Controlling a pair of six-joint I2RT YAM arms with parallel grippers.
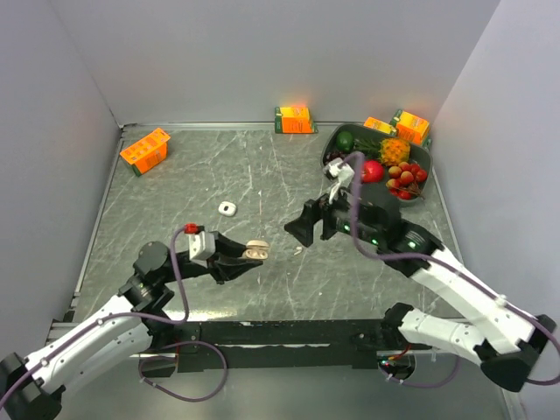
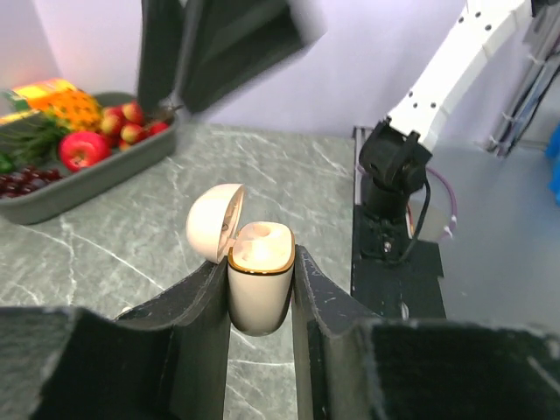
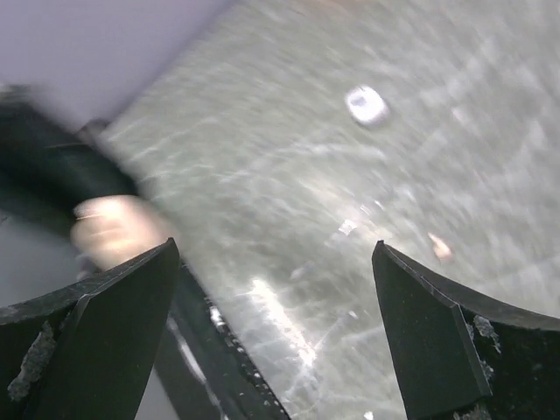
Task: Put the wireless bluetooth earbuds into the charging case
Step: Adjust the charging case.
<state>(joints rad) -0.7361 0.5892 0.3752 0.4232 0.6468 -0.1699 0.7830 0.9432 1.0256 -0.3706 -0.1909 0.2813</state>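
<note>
Grey marbled tabletop point(image 1: 262, 166), from the overhead camera: the left claw point(image 1: 254, 255) is clamped on a pale-beige rounded charging case point(image 1: 256, 249). The right claw point(image 1: 296, 230) stands just right of the charging case, its jaws parted and gripping nothing. A tiny whitish earbud point(image 1: 298, 250) lies on the tabletop right of the charging case, below the right claw, too small to show detail. A small white rounded-square case point(image 1: 227, 208) sits beyond the charging case, slightly to its left. A dark oval tray of toy fruit point(image 1: 331, 140) lies well beyond and right of the charging case, and an orange carton point(image 1: 295, 119) stands farther back still.

Left wrist camera: the charging case point(image 2: 260, 289) stands upright, pinched between two black fingers point(image 2: 197, 306). Its domed lid point(image 2: 214, 223) is hinged open to the left above a gold rim. Whether an earbud sits inside cannot be told. The fruit tray point(image 2: 96, 171) shows far left of the charging case, and the right claw is a dark blur above it.

Right wrist camera, heavily blurred: the right claw point(image 3: 273, 262) has its fingers point(image 3: 96, 341) spread wide, nothing between them. The charging case point(image 3: 114, 229) is a beige smudge at left, and the white case point(image 3: 367, 103) lies up and right of it. A pale fleck point(image 3: 440, 248) rests on the tabletop far right of the charging case, too blurred to identify.
</note>
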